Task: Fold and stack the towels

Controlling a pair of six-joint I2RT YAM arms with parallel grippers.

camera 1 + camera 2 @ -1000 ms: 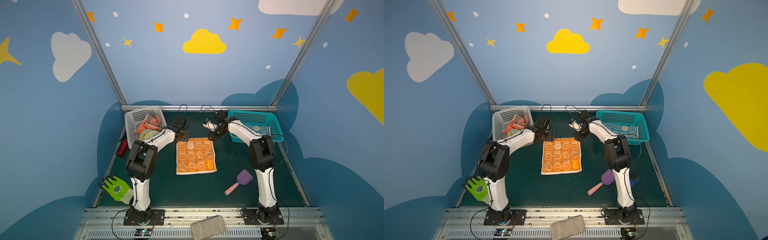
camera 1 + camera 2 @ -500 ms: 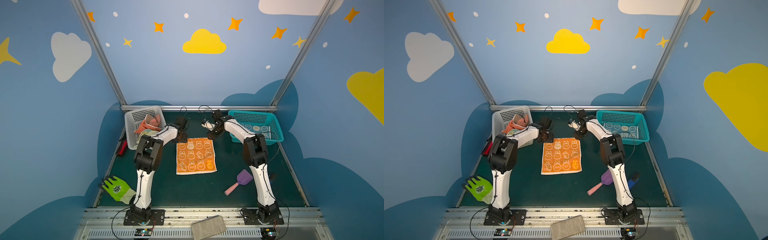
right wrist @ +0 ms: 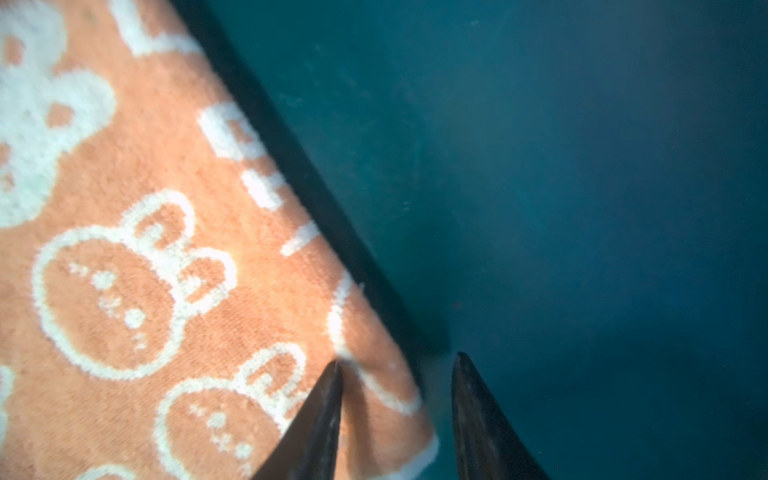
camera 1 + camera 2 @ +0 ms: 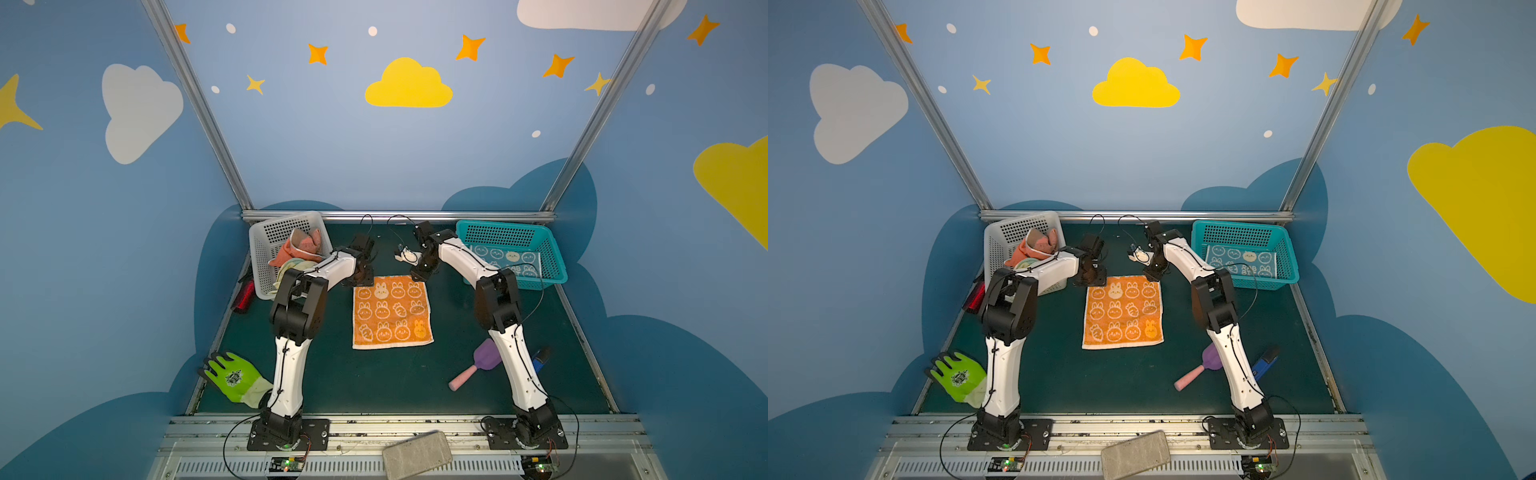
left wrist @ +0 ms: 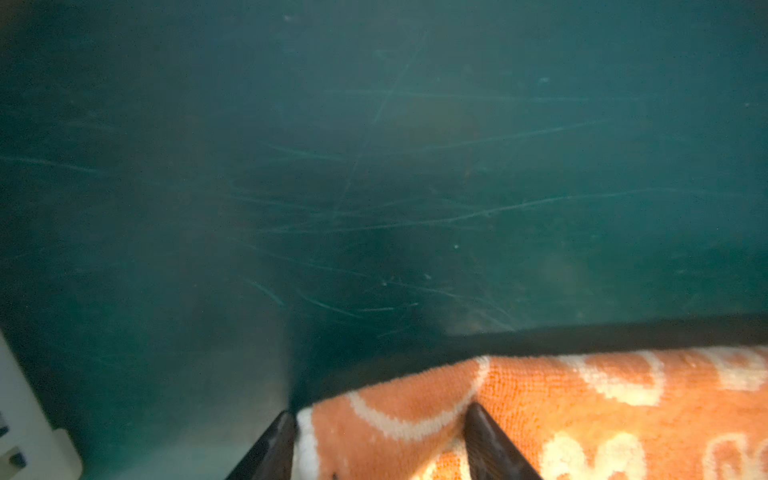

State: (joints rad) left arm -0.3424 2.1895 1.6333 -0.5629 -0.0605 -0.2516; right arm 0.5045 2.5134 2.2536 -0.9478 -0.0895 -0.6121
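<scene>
Both top views show the orange towel (image 4: pixel 392 313) spread flat mid-frame on the green mat (image 4: pixel 374 386). The left gripper (image 5: pixel 379 409) and right gripper (image 3: pixel 397 357) straddle its upper corners, jaws apart and nothing pinched yet, likely to fold that edge downward. A blue towel (image 4: pixel 523 259) lies in the teal basket (image 4: pixel 498 237) at upper right.

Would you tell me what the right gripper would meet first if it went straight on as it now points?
Probably the corner of the orange terry towel with white rabbits: the right gripper points down with that corner between its open jaws, the dark green mat beneath.
</scene>
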